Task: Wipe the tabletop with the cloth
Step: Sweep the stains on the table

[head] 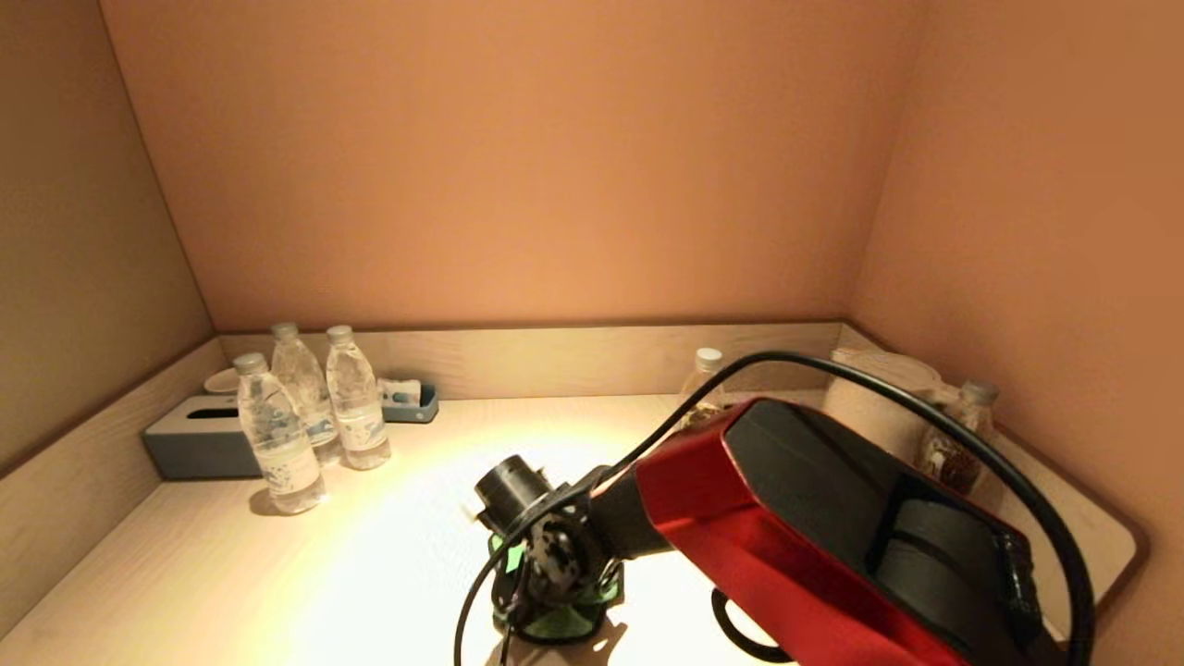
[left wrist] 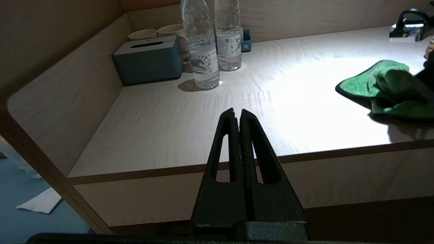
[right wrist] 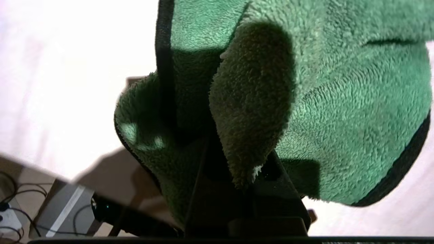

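Note:
A green fleecy cloth with a dark hem (right wrist: pixel 339 112) lies bunched on the pale wooden tabletop (head: pixel 370 573), near its front edge. It also shows in the head view (head: pixel 564 620) and in the left wrist view (left wrist: pixel 383 86). My right gripper (right wrist: pixel 237 162) points down over the cloth and is shut on a fold of it; the cloth hides most of the fingers. My left gripper (left wrist: pixel 237 113) is shut and empty, parked in front of and above the table's front edge, out of the head view.
Three water bottles (head: pixel 310 416) stand at the back left by a grey-blue tissue box (head: pixel 199 439) and a small tray (head: pixel 412 398). Two cups (left wrist: pixel 157 32) sit behind the box. Bottles stand at the back right. Raised walls border the table.

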Robot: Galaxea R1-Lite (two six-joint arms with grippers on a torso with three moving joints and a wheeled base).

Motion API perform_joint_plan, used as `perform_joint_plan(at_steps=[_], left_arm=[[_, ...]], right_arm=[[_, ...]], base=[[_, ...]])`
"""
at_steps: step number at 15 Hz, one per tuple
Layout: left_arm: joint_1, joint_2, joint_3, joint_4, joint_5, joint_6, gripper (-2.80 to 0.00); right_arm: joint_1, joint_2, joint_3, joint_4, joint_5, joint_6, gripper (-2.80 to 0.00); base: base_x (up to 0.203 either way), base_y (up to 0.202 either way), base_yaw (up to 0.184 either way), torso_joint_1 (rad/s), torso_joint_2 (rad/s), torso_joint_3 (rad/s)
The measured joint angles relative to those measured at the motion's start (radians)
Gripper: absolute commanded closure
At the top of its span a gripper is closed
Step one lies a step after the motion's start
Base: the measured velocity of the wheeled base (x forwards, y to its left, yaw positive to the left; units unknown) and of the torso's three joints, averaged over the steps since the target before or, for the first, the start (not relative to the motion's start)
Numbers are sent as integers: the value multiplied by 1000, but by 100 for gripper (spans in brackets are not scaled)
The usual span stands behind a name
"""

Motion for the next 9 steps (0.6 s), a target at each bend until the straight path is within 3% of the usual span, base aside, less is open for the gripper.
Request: perform_joint_plan(at_steps=[5,9], left_arm=[[-1,0,0,0,0,0,0],[0,0,0,0,0,0,0]], right_arm=[[131,-2,-6,-46,45,-20,0],[142,34,-113,-77,69,-35,0]], base=[[0,0,0,0,0,0],[0,0,0,0,0,0]])
